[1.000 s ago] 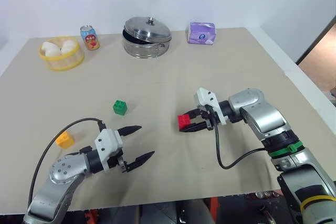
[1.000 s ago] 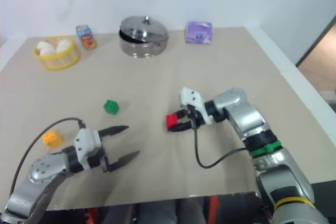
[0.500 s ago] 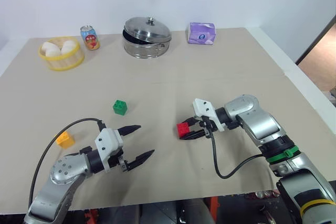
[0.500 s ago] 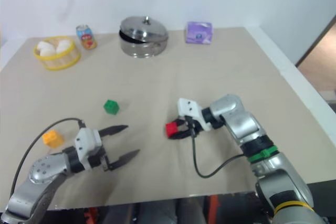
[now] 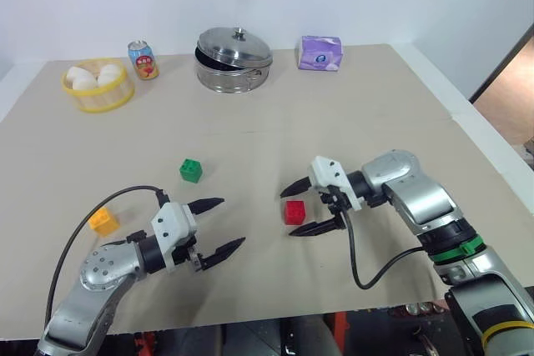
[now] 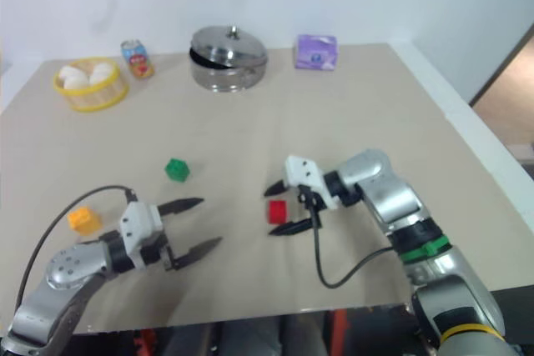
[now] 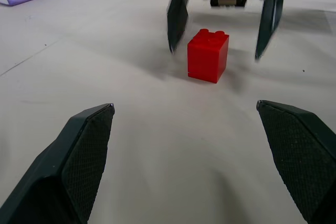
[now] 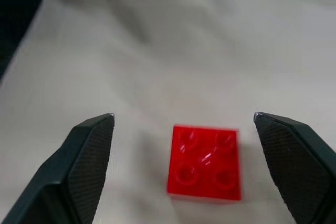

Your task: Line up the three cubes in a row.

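on the far left of the beige table top (image 5: 400, 114), the small yellow-orange studded plastic cube (image 5: 103, 222) sits alone, just behind the cable of the left arm. next along, the left gripper (image 5: 224, 226) hovers low over the table with its two black fingers spread wide and nothing between them. behind it and a little to the left of its fingertips lies the small green studded plastic cube (image 5: 190, 170), well apart from the yellow-orange one and set farther back.

right of centre, the small red studded plastic cube (image 5: 294, 212) stands upright on the table, studs up. the right gripper (image 5: 309, 205) straddles it with its fingers parted, one on each side and neither touching the cube, so the red cube is resting free, not held.

judging by the layout, the row is barely begun: the red cube looks placed at what may be the right-hand end, roughly level with the yellow-orange cube but far from it, while the green one lies out of line behind. what seems left is to bring green and yellow-orange in beside the red so all three sit close on one straight line.
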Tool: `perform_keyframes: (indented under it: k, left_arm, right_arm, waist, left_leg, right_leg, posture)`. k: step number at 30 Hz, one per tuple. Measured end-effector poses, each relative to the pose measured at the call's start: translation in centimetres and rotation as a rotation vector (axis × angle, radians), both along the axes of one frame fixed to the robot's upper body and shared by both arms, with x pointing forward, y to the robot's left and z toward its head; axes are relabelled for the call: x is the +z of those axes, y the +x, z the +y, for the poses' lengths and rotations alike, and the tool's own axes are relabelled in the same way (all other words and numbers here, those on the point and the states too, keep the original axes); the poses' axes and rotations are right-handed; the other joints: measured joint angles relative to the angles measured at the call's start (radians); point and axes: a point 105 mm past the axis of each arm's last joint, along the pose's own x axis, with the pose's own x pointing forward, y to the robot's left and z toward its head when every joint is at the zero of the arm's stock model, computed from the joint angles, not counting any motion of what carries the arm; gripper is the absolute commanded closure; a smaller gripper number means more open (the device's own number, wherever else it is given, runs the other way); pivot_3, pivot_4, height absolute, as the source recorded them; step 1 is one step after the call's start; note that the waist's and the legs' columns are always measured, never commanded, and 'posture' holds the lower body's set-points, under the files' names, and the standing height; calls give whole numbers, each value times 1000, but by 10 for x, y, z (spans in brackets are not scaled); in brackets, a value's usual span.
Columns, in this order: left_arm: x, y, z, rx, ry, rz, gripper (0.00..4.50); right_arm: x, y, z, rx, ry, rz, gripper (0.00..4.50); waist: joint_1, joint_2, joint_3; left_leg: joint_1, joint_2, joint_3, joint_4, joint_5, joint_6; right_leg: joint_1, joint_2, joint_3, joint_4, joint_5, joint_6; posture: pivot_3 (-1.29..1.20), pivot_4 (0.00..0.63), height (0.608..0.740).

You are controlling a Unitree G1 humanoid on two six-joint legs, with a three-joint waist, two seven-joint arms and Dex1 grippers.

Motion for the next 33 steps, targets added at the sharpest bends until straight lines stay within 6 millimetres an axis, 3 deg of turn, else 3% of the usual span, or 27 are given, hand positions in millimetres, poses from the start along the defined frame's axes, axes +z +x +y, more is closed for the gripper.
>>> perform_keyframes:
  k: [1, 3, 5, 15, 18, 21, 28, 33]
  left_arm:
    - [0, 0, 0, 0, 0, 1, 0]
    - [2, 1, 9, 51, -23, 26, 0]
    - [10, 10, 25, 161, -60, 16, 0]
    - [13, 20, 45, 398, -114, 9, 0]
    - [17, 21, 53, 616, -201, -24, 0]
    - [15, 21, 61, 718, -174, -49, 0]
    - [24, 36, 52, 755, -234, -52, 0]
    - [13, 44, 54, 772, -218, 9, 0]
  right_arm:
    - [1, 0, 0, -1, 3, 0, 59]
    - [37, -3, 7, -8, 136, 10, 59]
    - [55, -14, 18, 29, 221, 17, 59]
    - [58, -29, 29, 44, 263, 31, 59]
    - [57, -29, 32, 40, 271, 32, 59]
    - [59, -30, 35, 52, 278, 31, 59]
    - [61, -23, 43, 69, 288, -14, 59]
    - [60, -19, 44, 62, 284, -38, 59]
  waist:
    - [0, 0, 0]
    - [-1, 0, 0]
    - [2, -1, 0]
    - [1, -1, 0]
    - [2, -1, 0]
    - [2, -1, 0]
    - [2, -2, -1]
    - [2, -2, -1]
  left_leg:
    - [0, 0, 0, 0, 0, 0]
    - [0, 2, 0, 0, 0, 0]
    - [1, 4, 0, 0, 0, 0]
    - [1, 4, 1, 0, 0, 0]
    - [1, 4, 1, 2, 0, 0]
    - [1, 5, 1, 2, 0, 0]
    - [1, 11, 1, 3, 0, -1]
    - [1, 13, 1, 3, 0, -1]
  right_leg:
    - [0, 0, 0, 0, 0, 0]
    - [0, 1, 0, 0, 1, -1]
    - [0, 3, 0, 0, 1, -2]
    - [0, 4, 1, 0, 2, -2]
    - [0, 4, 1, 0, 3, -2]
    - [0, 5, 1, 0, 3, -3]
    - [0, 13, 2, 0, 5, -6]
    - [-1, 15, 1, 0, 5, -9]
  posture:
    - [0, 150, 740]
    - [0, 150, 740]
    - [0, 150, 740]
    - [0, 150, 740]
    - [0, 150, 740]
    - [0, 150, 740]
    - [0, 150, 740]
    - [0, 150, 740]
